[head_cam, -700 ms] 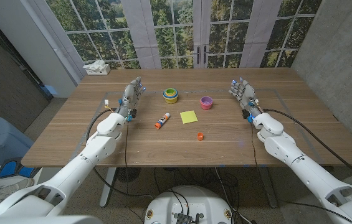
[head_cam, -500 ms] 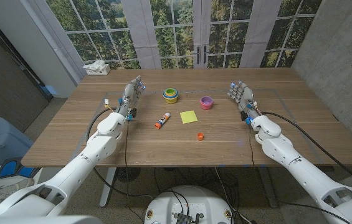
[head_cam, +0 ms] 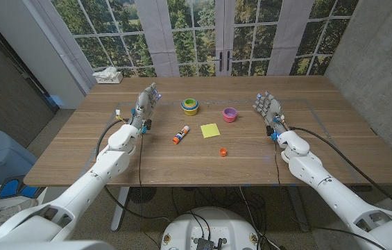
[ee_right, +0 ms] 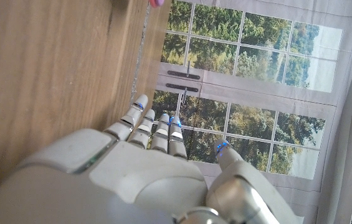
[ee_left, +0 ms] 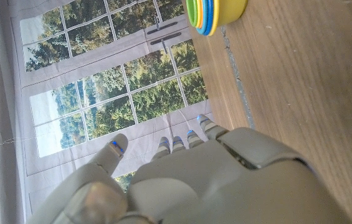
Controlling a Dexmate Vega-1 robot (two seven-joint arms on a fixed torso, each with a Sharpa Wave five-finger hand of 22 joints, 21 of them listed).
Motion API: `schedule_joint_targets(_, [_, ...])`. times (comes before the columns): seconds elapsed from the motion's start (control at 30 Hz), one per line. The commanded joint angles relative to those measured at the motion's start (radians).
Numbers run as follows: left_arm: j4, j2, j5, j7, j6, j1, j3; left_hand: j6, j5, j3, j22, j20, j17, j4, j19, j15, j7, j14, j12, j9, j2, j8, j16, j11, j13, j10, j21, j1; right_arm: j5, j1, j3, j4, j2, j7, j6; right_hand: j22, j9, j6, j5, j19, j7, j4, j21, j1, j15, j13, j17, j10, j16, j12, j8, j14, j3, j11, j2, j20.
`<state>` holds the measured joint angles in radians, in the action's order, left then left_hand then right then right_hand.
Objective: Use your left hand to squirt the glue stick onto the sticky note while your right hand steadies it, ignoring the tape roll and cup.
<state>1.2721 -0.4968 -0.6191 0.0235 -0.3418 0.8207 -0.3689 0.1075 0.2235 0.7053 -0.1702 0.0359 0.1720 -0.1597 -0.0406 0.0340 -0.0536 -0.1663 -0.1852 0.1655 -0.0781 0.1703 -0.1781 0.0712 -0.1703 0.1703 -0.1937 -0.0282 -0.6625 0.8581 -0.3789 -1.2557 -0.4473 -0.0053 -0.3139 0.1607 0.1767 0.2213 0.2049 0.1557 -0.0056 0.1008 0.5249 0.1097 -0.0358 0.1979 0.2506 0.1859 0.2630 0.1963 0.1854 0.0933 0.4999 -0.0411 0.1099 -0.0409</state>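
A yellow sticky note [head_cam: 210, 130] lies near the table's middle. Just to its left lies a white glue stick [head_cam: 180, 134] with an orange end, tilted, and its orange cap [head_cam: 222, 151] sits apart, nearer the front. My left hand [head_cam: 146, 105] stands at the left of the table, fingers apart, holding nothing, well left of the glue stick. My right hand [head_cam: 268, 107] stands at the right, fingers apart and empty, a good way right of the note. The left wrist view shows my left hand [ee_left: 188, 180] from behind, fingers extended.
Stacked coloured cups [head_cam: 190, 105] stand behind the note, also seen as coloured cups [ee_left: 216, 14] in the left wrist view. A pink tape roll [head_cam: 230, 114] sits right of them. A white object [head_cam: 107, 76] lies at the far left corner. Windows line the back.
My right hand has sunk slightly. The left hand and the objects have stayed put.
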Motion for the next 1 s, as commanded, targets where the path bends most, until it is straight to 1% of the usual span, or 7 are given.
schedule_joint_targets(0.03, [0.026,-0.021,0.101,-0.072,0.003,-0.005,-0.030,0.001,0.007,0.007,-0.002,0.091,-0.001,0.011,0.026,0.066,-0.001,-0.007,-0.009,0.002,-0.101,0.007,-0.008,-0.001,-0.003,0.006,-0.011,-0.013,0.073,0.035,-0.005,-0.057,-0.021,-0.090,-0.014,0.003,0.003,0.014,0.003,0.013,-0.003,0.000,-0.005,0.016,-0.053,0.004,0.003,0.012,0.000,0.007,0.007,0.010,0.010,0.003,0.062,-0.058])
schedule_joint_targets(0.37, [0.113,-0.067,0.283,-0.252,0.065,0.021,-0.057,-0.040,0.006,0.006,-0.002,0.029,-0.004,0.051,0.120,0.039,-0.021,0.094,-0.017,0.003,-0.067,0.016,-0.017,-0.017,-0.003,-0.061,-0.030,-0.030,0.118,0.053,-0.018,-0.088,-0.032,-0.131,-0.006,0.003,0.003,0.019,0.001,0.020,-0.005,-0.007,-0.009,0.022,-0.051,0.004,0.003,0.018,0.003,0.009,0.009,0.015,0.012,0.005,0.062,-0.056])
schedule_joint_targets(0.7, [0.224,-0.112,0.478,-0.425,0.181,0.057,-0.077,-0.115,-0.014,0.000,-0.008,-0.069,-0.006,0.156,0.213,-0.003,-0.040,0.216,-0.031,0.007,-0.032,0.021,-0.016,-0.008,-0.006,-0.176,-0.039,-0.078,0.131,0.072,-0.018,-0.109,-0.036,-0.150,-0.009,0.003,0.003,0.023,-0.002,0.028,-0.013,-0.013,-0.013,0.026,-0.046,0.003,0.004,0.026,0.008,0.011,0.009,0.024,0.012,0.008,0.060,-0.051])
schedule_joint_targets(0.77, [0.223,-0.112,0.503,-0.448,0.170,0.061,-0.078,-0.116,-0.023,-0.001,-0.011,-0.081,-0.001,0.183,0.231,-0.003,-0.039,0.298,-0.037,0.008,-0.033,0.018,-0.030,-0.015,-0.009,-0.226,-0.039,-0.085,0.136,0.077,-0.018,-0.113,-0.035,-0.158,-0.011,0.003,0.004,0.023,-0.003,0.031,-0.020,-0.015,-0.015,0.028,-0.046,0.003,0.004,0.028,0.009,0.011,0.008,0.026,0.013,0.008,0.060,-0.050])
schedule_joint_targets(0.8, [0.225,-0.116,0.512,-0.448,0.169,0.061,-0.080,-0.102,-0.030,-0.011,-0.015,-0.095,0.011,0.176,0.297,0.026,-0.045,0.522,-0.035,0.008,-0.042,0.017,-0.077,-0.013,-0.014,-0.274,-0.055,-0.056,0.136,0.079,-0.017,-0.116,-0.037,-0.157,-0.010,0.003,0.004,0.022,-0.003,0.031,-0.023,-0.015,-0.016,0.028,-0.046,0.003,0.004,0.028,0.009,0.011,0.008,0.026,0.013,0.008,0.060,-0.050])
schedule_joint_targets(0.87, [0.232,-0.123,0.526,-0.447,0.174,0.060,-0.081,-0.061,-0.030,-0.015,-0.021,-0.091,0.023,0.163,0.398,0.045,-0.061,0.721,-0.023,0.008,-0.047,0.013,-0.117,-0.010,-0.016,-0.281,-0.088,-0.032,0.138,0.083,-0.016,-0.120,-0.037,-0.162,-0.013,0.003,0.004,0.024,-0.004,0.033,-0.027,-0.016,-0.017,0.029,-0.047,0.003,0.005,0.028,0.010,0.011,0.009,0.026,0.013,0.008,0.060,-0.050])
schedule_joint_targets(1.0, [0.240,-0.132,0.548,-0.449,0.177,0.059,-0.081,-0.021,-0.027,-0.034,-0.074,-0.027,0.095,0.145,0.723,0.088,-0.061,1.112,-0.014,0.010,-0.056,0.021,-0.270,0.006,-0.017,-0.289,-0.256,-0.021,0.143,0.095,-0.013,-0.132,-0.038,-0.173,-0.019,0.004,0.004,0.028,-0.005,0.035,-0.031,-0.018,-0.019,0.031,-0.046,0.003,0.005,0.028,0.011,0.011,0.010,0.027,0.013,0.007,0.061,-0.048])
